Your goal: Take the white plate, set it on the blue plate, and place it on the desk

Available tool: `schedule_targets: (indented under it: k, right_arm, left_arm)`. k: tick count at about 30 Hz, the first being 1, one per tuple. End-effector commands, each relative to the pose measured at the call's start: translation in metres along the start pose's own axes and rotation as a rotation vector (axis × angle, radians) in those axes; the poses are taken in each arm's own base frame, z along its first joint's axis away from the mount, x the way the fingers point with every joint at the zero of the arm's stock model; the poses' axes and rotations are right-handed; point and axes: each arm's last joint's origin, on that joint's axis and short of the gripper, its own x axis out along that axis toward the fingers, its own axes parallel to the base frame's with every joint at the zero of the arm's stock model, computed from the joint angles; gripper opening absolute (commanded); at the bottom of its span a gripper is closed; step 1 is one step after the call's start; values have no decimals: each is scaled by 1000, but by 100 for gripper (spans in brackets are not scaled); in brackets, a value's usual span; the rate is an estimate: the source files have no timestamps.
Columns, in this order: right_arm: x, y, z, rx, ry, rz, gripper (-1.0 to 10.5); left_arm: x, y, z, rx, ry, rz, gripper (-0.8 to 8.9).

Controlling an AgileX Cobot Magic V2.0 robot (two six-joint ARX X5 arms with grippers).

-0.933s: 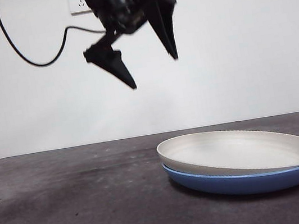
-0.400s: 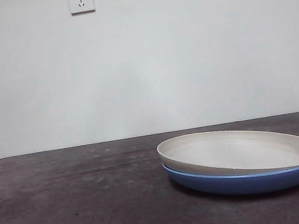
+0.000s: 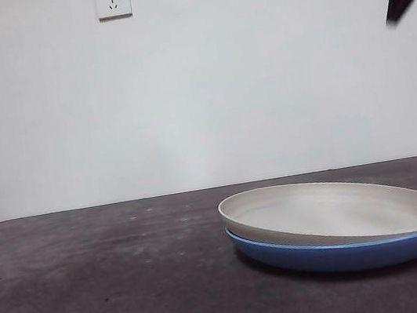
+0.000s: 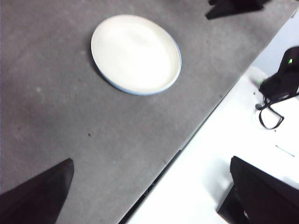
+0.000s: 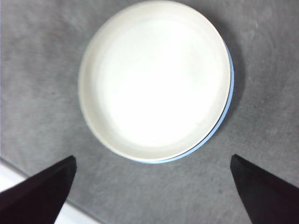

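The white plate (image 3: 336,212) already sits nested in the blue plate (image 3: 351,253), slightly tilted, at the right of the desk (image 3: 102,284). That leaves moving it onto the desk. My right gripper (image 5: 152,186) hangs high above the stack, jaws spread wide and empty; my left gripper (image 4: 149,191) waits off to the side, equally open, holding nothing.

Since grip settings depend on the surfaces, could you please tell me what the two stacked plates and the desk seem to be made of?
The white plate looks like matte ceramic or melamine: cream, dull, with faint concentric rings; which one is unclear. The blue plate beneath it looks glazed or glossy plastic, since its rim shows a soft sheen. The desk seems a rough, mottled grey-brown laminate or stone-like top without reflections.
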Motion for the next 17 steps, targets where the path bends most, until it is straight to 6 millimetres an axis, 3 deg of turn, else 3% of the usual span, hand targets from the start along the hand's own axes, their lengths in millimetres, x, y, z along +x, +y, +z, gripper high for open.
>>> schedule_targets:
  k: [1,10,17]
  right_arm:
    - [20,-8,11,13,23,-2,592]
    - [68,-31,37,13,32,-38,592]
    - [106,-50,42,36,116,-29,590]
  left_arm:
    - [-3,-2,-12,32,-48,3,618]
    - [12,1,-53,13,-88,4,618]
    - [24,5,-64,-31,-103,2,618]
